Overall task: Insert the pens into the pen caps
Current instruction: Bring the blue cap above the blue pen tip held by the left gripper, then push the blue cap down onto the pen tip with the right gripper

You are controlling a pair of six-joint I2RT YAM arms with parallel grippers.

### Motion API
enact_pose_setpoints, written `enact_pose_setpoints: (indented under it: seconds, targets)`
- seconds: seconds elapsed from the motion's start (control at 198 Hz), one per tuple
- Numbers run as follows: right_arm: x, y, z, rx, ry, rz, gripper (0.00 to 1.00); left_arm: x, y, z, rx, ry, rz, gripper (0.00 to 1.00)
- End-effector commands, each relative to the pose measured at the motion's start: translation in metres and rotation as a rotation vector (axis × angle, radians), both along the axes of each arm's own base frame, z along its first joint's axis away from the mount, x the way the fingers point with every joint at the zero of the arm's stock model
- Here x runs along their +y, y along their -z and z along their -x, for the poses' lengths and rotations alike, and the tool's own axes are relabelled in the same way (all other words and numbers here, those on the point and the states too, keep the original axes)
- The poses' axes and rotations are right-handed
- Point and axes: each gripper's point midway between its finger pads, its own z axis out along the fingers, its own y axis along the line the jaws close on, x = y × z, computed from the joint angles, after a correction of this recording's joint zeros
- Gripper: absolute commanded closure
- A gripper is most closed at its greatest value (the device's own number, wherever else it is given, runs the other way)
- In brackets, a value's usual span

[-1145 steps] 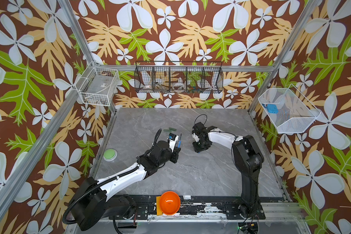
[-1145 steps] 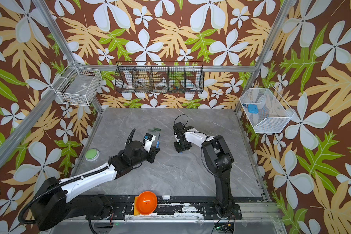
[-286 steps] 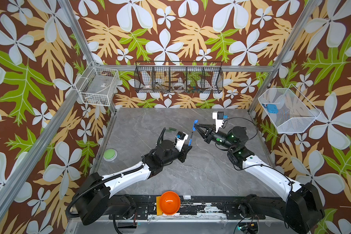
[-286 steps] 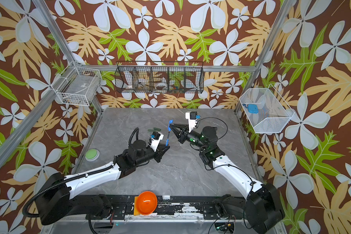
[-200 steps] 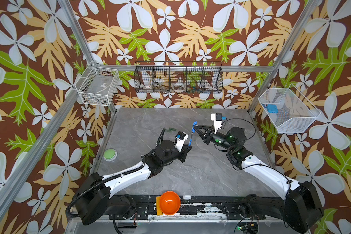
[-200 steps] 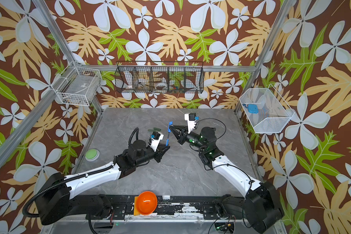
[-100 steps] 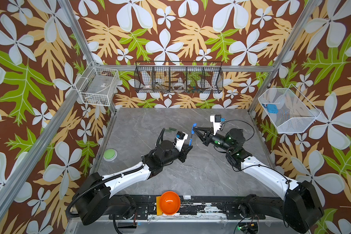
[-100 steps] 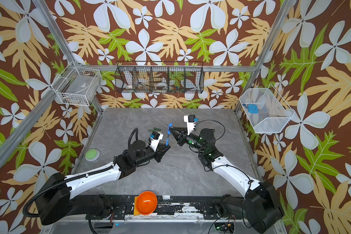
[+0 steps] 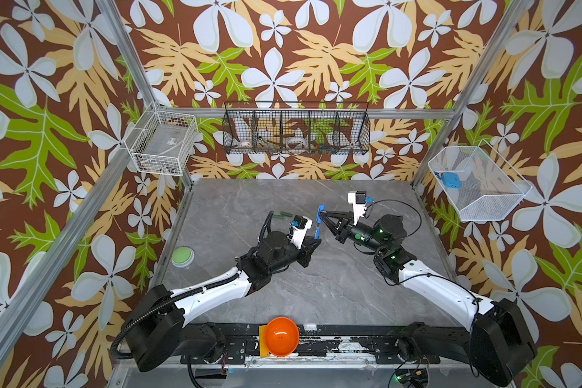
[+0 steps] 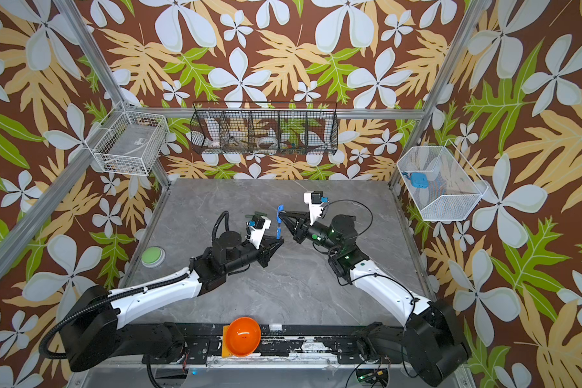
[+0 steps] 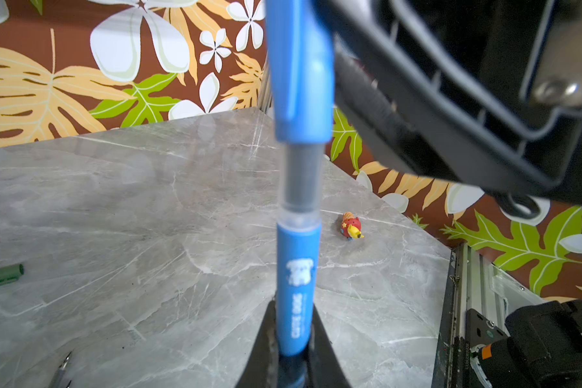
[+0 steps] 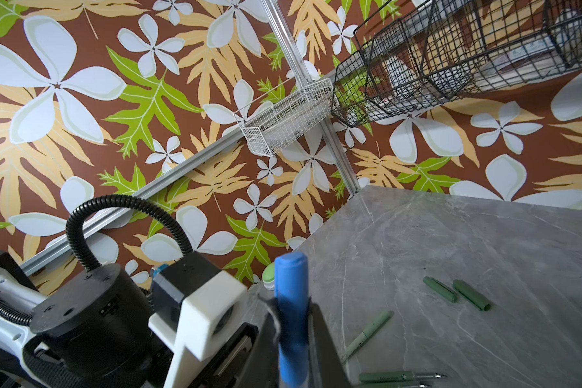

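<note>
My left gripper point(image 11: 294, 336) is shut on the lower barrel of a blue pen point(image 11: 298, 268), which stands upright. The pen's tip is hidden inside the mouth of a blue pen cap point(image 11: 298, 67); the grey grip section below the cap shows. My right gripper point(image 12: 293, 332) is shut on that cap point(image 12: 291, 302). In both top views the two grippers point(image 9: 315, 236) point(image 9: 322, 215) meet mid-table, cap point(image 10: 279, 214) above pen point(image 10: 277, 231). Two dark green caps point(image 12: 439, 289) point(image 12: 471, 295), a pale green pen point(image 12: 367, 336) and a dark green pen point(image 12: 400, 377) lie on the table.
A small red toy figure point(image 11: 350, 230) lies near the table's far right. A green button point(image 9: 182, 257) sits at the left edge, an orange bowl point(image 9: 280, 336) at the front rail. Wire baskets point(image 9: 296, 132) hang on the walls.
My right gripper has carried the blue cap up to the pen, and the cap's mouth now covers the pen's tip. The left arm has moved up and to the right.
</note>
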Motion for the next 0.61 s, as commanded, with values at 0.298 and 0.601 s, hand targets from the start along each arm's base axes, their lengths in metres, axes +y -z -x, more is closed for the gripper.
enact_pose_setpoints:
  seconds: [0.298,0.601]
  targets:
    - [0.0,0.01,0.009,0.01,-0.006,0.068,0.85,-0.007,-0.021,-0.005,-0.049,0.009,0.031,1.0]
    - [-0.011,0.018,0.021,-0.023,0.029,0.216,0.54,-0.009,-0.033,-0.008,-0.081,0.006,0.028,1.0]
